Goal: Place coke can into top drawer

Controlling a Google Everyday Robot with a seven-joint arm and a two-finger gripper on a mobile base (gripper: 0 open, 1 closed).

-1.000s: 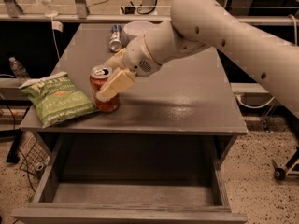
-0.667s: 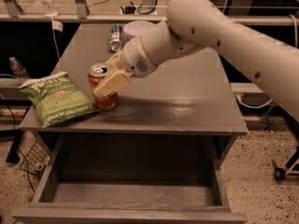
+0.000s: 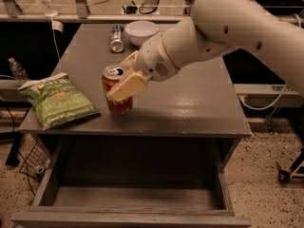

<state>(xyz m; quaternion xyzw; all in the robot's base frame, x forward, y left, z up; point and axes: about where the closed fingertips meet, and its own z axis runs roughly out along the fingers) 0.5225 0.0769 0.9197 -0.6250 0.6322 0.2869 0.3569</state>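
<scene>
The coke can (image 3: 119, 106), red with a silver top, stands upright near the front left of the grey table (image 3: 190, 108). My gripper (image 3: 118, 79) is shut on the coke can: one cream finger (image 3: 127, 86) lies across its front and the other is behind it. I cannot tell whether the can rests on the table or is just above it. The top drawer (image 3: 128, 219) is pulled open below the table's front edge, and its inside is bare.
A green chips bag (image 3: 57, 101) lies at the table's front left corner. A silver-and-blue can (image 3: 117, 38) and a white bowl (image 3: 141, 32) sit at the back. A water bottle (image 3: 16, 69) stands off to the left. A wheeled base (image 3: 285, 175) is at the right.
My gripper and the coke can have shifted slightly right and toward the table's front edge. The gripper has closed around the can.
</scene>
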